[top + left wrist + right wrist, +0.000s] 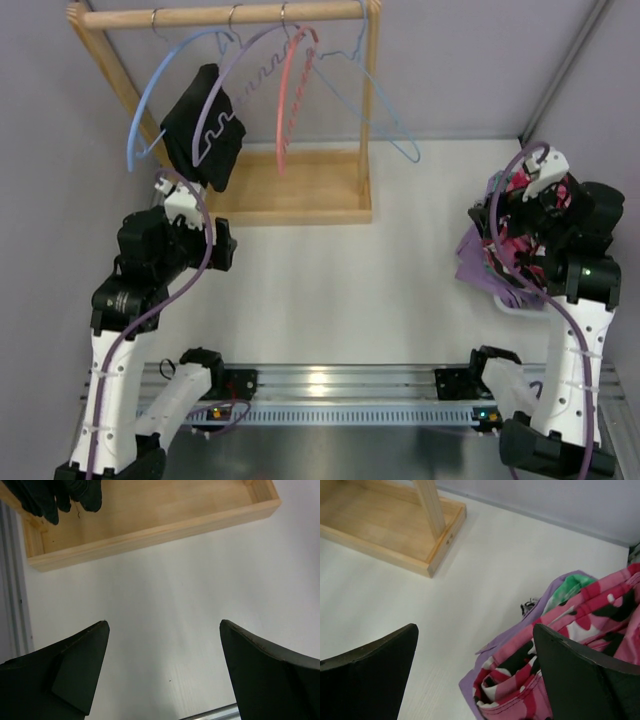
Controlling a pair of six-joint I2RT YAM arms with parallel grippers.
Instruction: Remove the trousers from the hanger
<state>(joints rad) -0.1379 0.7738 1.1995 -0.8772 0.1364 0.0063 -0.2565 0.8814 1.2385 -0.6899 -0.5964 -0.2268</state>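
Note:
The trousers (580,630), pink with black and white blotches, lie crumpled on a pile of cloth at the table's right side (505,255). They are off the hanger. The lilac hanger (262,72) hangs by its hook on the wooden rail, its wavy bar slanting down across a black garment (205,125). My right gripper (475,627) is open well above the table. Its right finger (580,675) stands over the trousers, with nothing held. My left gripper (164,625) is open and empty over bare table, in front of the rack's base (150,530).
The wooden rack (290,190) stands at the back left with light-blue hangers (150,95) and a salmon hanger (290,100). Purple cloth (555,592) and green-and-white cloth (572,587) lie under the trousers. A wall edge runs at the far right.

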